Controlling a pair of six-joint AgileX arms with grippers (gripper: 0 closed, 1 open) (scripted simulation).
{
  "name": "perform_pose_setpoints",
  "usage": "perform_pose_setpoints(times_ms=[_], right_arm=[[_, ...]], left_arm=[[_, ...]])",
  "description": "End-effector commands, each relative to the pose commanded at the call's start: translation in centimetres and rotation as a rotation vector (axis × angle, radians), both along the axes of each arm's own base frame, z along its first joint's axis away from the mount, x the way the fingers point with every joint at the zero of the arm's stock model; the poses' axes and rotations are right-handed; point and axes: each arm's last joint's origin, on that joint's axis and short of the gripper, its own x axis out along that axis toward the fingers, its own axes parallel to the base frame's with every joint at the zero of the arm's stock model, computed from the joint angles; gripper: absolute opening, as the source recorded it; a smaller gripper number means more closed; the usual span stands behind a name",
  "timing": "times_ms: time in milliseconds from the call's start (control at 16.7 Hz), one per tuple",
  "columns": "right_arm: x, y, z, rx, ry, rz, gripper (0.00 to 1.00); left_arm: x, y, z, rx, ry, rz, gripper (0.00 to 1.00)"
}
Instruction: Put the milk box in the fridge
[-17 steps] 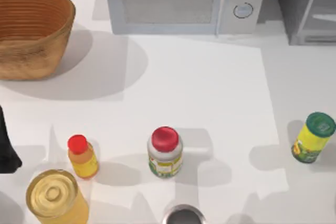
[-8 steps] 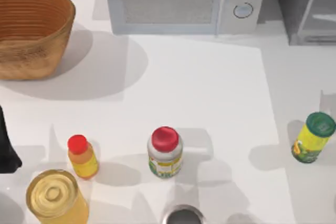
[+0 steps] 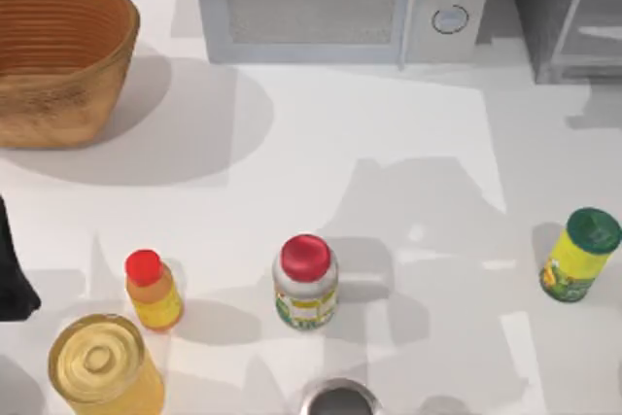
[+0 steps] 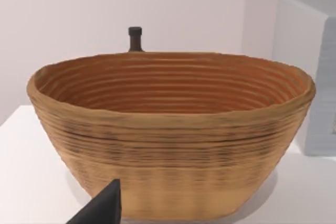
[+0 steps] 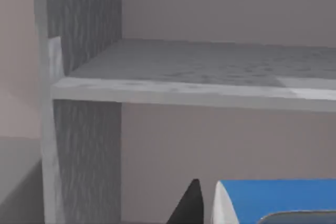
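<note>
Near edge of the table (image 3: 408, 143), top view: a big yellow jar (image 3: 102, 366) at the left corner, a metal can rim (image 3: 338, 400) mid-edge, then a small red-capped bottle (image 3: 152, 289), a red-lidded jar (image 3: 306, 281) and, towards the right edge, a green-lidded yellow jar (image 3: 578, 255). Left arm (image 3: 12, 274) sits parked at the left edge; can't tell its jaws. Its wrist view looks at the wicker basket (image 4: 170, 135), w/ a dark finger tip (image 4: 102, 208) low in front and a dark bottle neck (image 4: 135, 39) behind the basket. Far edge from above: basket (image 3: 58, 55) in the left corner, microwave (image 3: 340, 2) mid, fridge (image 3: 569, 12) in the right corner. Right wrist view faces into the fridge (image 5: 84, 114), shelf (image 5: 199, 74) across it; the milk box (image 5: 275, 200), blue top, sits just beside a dark finger tip (image 5: 190, 205). Can't tell if the right jaws clamp it.
</note>
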Motion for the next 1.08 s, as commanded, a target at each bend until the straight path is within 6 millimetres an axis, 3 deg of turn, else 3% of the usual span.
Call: perform_pose_setpoints(times_ms=[240, 540, 720, 1080], right_arm=[[7.0, -2.8, -6.6, 0.018, 0.079, -0.008, 0.0], [10.6, -4.8, -13.6, 0.038, 0.137, -0.02, 0.0], [11.1, -5.1, -15.2, 0.044, 0.149, -0.023, 0.0], [11.4, -4.9, -15.6, 0.05, 0.167, -0.017, 0.0]], left_arm=[[0.0, 0.0, 0.0, 0.0, 0.0, 0.0, 1.0], [0.0, 0.0, 0.0, 0.0, 0.0, 0.0, 1.0], [0.0, 0.0, 0.0, 0.0, 0.0, 0.0, 1.0], [0.0, 0.0, 0.0, 0.0, 0.0, 0.0, 1.0]])
